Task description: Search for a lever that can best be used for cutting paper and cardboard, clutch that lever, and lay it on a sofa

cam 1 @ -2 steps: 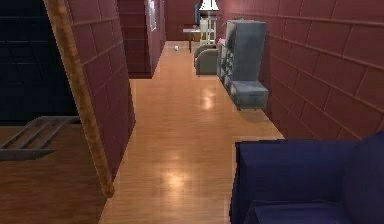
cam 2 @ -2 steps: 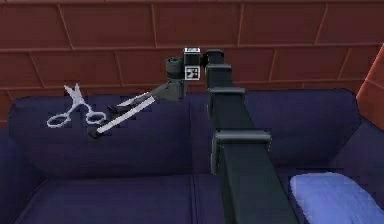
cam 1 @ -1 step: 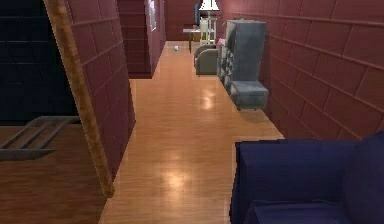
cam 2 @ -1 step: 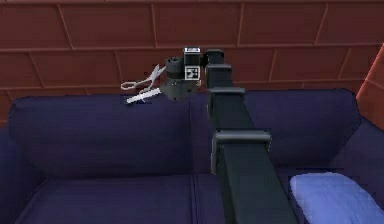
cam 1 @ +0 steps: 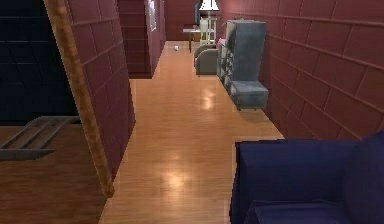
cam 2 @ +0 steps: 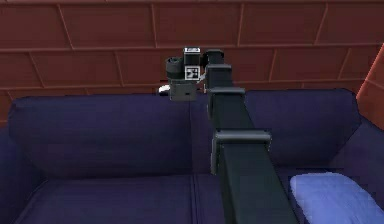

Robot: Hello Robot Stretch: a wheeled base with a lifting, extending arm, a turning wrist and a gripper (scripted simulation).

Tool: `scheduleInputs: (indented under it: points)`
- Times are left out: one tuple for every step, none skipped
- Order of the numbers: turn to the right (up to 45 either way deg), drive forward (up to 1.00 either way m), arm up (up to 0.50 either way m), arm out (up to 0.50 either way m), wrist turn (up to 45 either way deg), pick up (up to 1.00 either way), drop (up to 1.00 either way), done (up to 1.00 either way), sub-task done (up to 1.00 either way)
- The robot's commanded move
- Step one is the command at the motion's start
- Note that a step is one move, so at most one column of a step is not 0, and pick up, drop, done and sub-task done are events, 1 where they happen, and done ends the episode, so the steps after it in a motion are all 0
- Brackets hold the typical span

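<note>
One dark arm (cam 2: 245,150) reached from the near edge out over a dark blue sofa (cam 2: 90,130), crossing its seat just right of the middle. At the arm's far end stood the white marker squares (cam 2: 181,70), level with the top of the sofa's backrest, and the dark body of the jaws sat just left of them. The state of the jaws could not be told, nor whether they held anything, since the sofa's back lay right behind them. A small pale speck (cam 2: 160,89) showed at the left side of the jaws, against the backrest's upper edge. It was too small to tell whether it was the cutting lever. A light blue pillow (cam 2: 335,192) lay on the seat at the near right, beside the arm. A dark red panelled wall (cam 2: 100,40) rose behind the sofa.

Ahead, a wooden floor (cam 1: 180,120) ran down a narrow hallway between red panelled walls. The sofa's blue corner filled the near right. A grey armchair (cam 1: 243,60) stood farther along the right wall, and a lamp (cam 1: 208,8) with a white shade stood at the far end. On the left, a wood-framed doorway (cam 1: 25,60) opened into a dark room.
</note>
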Motion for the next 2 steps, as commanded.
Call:
scheduleInputs:
  points:
    - [0.0, 0.0, -0.3, 0.0, 0.0, 0.0, 0.0, 0.0, 0.0]
    - [0.0, 0.0, -0.5, 0.0, 0.0, 0.0, 0.0, 0.0, 0.0]
